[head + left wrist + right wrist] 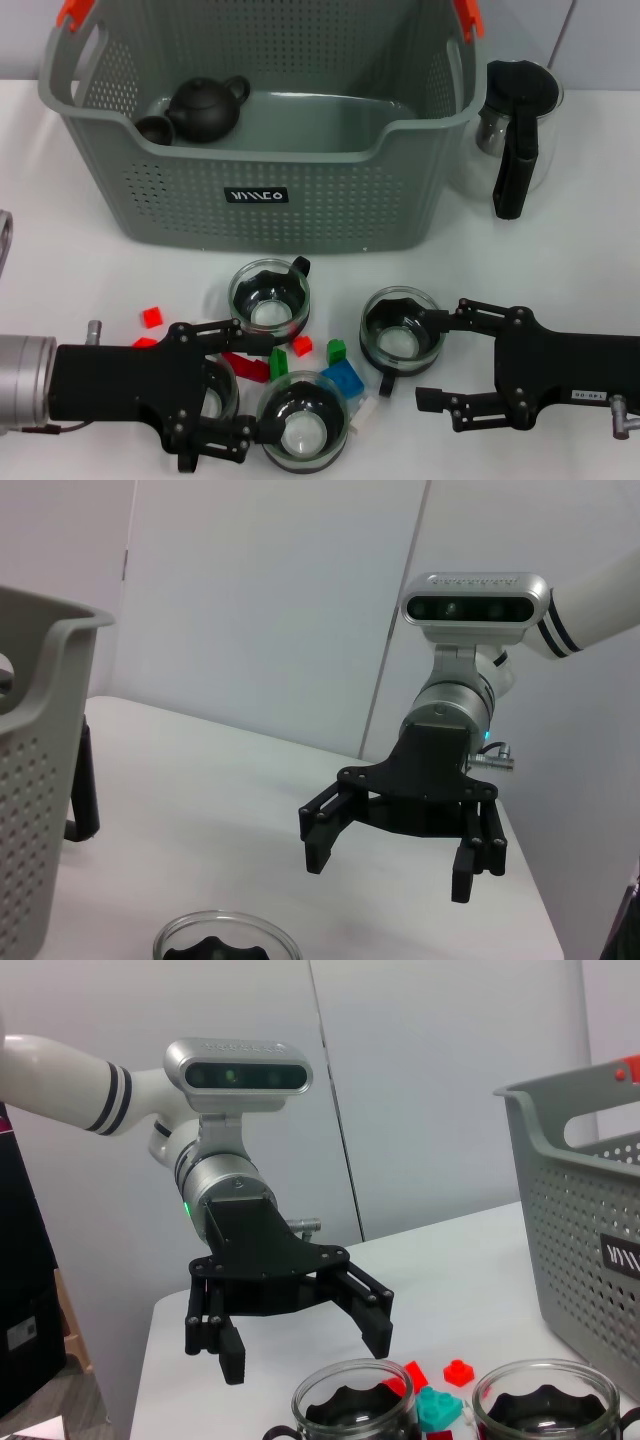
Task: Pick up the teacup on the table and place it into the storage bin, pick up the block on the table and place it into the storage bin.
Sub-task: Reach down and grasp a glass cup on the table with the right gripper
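Three glass teacups stand in front of the storage bin [400, 150]: one [270, 298] nearest it, one [402, 330] to the right, one [303, 420] at the front. Small blocks lie among them: several red [302, 346], two green [336, 350], one blue [343, 380], one white. My left gripper [245, 378] is open, low over the table, its lower fingertip beside the front teacup. My right gripper [438, 355] is open too, with its upper finger right beside the right teacup. Each wrist view faces the other arm: the left wrist view has the right gripper [390, 852], the right wrist view the left gripper [300, 1345].
Inside the bin sit a black teapot [205, 108] and a small black cup [153, 130]. A glass jug with a black handle [520, 140] stands to the right of the bin. Another glass rim [222, 385] shows partly under the left gripper.
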Controlling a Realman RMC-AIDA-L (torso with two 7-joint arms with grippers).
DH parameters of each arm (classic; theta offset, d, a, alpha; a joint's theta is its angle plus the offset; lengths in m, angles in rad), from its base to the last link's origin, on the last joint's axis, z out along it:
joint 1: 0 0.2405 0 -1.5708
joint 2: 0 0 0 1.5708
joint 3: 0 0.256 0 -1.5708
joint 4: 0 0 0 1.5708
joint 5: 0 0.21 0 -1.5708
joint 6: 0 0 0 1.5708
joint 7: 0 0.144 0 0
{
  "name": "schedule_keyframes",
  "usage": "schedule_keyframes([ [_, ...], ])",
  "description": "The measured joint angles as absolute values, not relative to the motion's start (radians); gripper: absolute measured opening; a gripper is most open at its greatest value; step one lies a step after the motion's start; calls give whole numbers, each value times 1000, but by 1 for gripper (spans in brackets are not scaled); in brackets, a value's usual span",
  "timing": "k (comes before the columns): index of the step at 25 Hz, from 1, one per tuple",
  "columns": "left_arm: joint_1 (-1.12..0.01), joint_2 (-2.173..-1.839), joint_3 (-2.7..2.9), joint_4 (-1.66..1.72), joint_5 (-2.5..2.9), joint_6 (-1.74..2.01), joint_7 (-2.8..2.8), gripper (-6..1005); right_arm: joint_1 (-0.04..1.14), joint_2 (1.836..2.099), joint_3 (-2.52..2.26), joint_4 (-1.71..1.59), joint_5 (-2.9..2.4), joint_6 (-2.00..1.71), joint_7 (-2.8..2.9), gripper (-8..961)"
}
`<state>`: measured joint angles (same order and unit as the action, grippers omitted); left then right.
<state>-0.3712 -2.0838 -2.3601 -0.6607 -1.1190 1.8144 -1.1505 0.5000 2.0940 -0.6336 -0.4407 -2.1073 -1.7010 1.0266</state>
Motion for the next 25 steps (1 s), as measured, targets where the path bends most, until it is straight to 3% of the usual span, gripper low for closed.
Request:
schedule_keyframes([
  [19, -364, -2080, -2374, -657, -1119, 1815, -1153, 921, 500, 2091, -642, -464, -2113, -1718, 1056, 931],
  [25, -360, -2075, -2416, -655, -1120, 1815, -1151, 921, 514, 2093, -698, -720, -2180, -1809, 1263, 929],
])
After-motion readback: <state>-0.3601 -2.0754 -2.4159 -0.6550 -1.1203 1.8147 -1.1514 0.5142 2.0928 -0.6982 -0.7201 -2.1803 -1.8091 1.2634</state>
